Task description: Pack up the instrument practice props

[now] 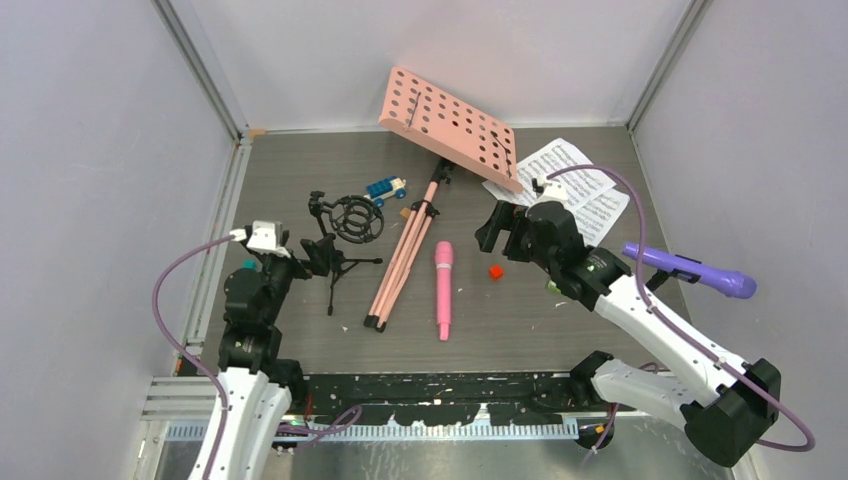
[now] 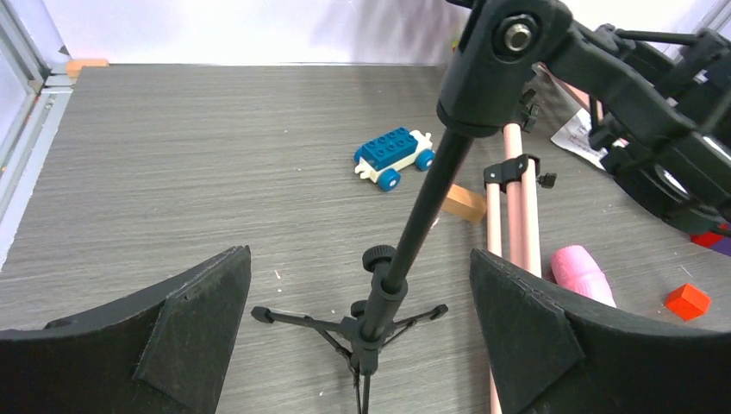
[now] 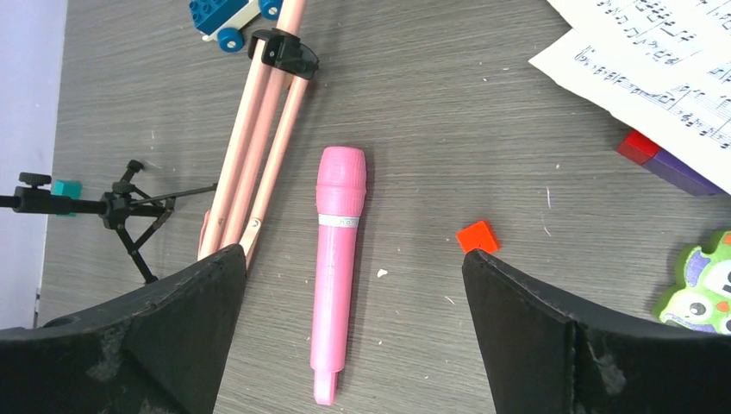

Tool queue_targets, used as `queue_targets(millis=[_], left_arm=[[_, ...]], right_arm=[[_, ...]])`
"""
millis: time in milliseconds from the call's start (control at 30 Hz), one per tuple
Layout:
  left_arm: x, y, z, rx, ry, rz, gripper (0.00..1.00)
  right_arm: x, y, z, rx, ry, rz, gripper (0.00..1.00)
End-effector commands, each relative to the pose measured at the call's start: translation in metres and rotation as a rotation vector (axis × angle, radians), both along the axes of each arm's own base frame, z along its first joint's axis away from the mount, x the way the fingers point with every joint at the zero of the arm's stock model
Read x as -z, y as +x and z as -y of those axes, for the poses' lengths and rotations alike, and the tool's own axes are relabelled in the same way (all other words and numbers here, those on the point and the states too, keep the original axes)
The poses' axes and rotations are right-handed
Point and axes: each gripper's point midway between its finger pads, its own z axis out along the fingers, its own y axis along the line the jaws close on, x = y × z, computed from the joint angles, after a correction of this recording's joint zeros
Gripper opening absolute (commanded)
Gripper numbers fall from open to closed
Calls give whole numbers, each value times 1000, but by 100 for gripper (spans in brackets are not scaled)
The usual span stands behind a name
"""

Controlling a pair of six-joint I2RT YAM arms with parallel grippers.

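Pink music rack [image 1: 450,125] tilts at the far side, its tripod legs [image 1: 403,258] folded together and lying flat toward the arms. Why arranged so? (Student)

Folded legs, by my judgement, make one slim bundle that is easier to lift than a spread stand. The sheet-music pages [image 1: 577,187] lie loose at the rack's right, partly hidden by its corner. (Legend)

And the left gripper [image 2: 360,259]? (Student)

Its jaws are wide apart, with one finger [image 2: 194,323] on each side of the black mic mount [image 2: 418,216], and neither touches it. The mount stands on its spread feet and carries a ringed cradle at its head. Straddling the pole suits a grip low on the stem, where I judge it would tip least. (Legend)

The right gripper [image 3: 349,256]? (Student)

It is likewise spread and holds nothing, hovering to the right of the pink microphone [image 1: 443,290], which lies flat just beside the legs. The fingers sit well above and to the right of the barrel, so closing would pinch only air. The red block [image 3: 477,235] nearby is not a prop. (Legend)

And the purple microphone [image 1: 700,270]? (Student)

It lies far right, beyond the right arm and well apart from the others. What it rests on cannot be told. No box or bag shows in any view, so packing appears barely begun. (Legend)
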Motion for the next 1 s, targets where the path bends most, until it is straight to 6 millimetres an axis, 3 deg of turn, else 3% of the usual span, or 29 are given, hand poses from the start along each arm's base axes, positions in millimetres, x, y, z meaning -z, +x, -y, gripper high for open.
queue_targets(millis=[0, 167, 233, 467, 600, 733, 967], left_arm=[[2, -7, 0, 2, 1, -15, 100], [-1, 13, 13, 70, 4, 47, 99], [0, 26, 19, 100, 7, 66, 94], [-10, 59, 23, 114, 39, 136, 54], [-16, 74, 20, 101, 84, 161, 23], [-26, 92, 17, 82, 131, 200, 4], [-29, 148, 5, 6, 217, 269, 0]], right_arm=[[-2, -4, 11, 16, -32, 23, 100], [1, -7, 10, 5, -28, 11, 100], [2, -9, 10, -1, -25, 5, 100], [0, -13, 9, -25, -26, 13, 95], [3, -13, 10, -31, -40, 14, 94], [8, -12, 8, -43, -48, 5, 94], [15, -7, 1, -75, -68, -8, 94]])
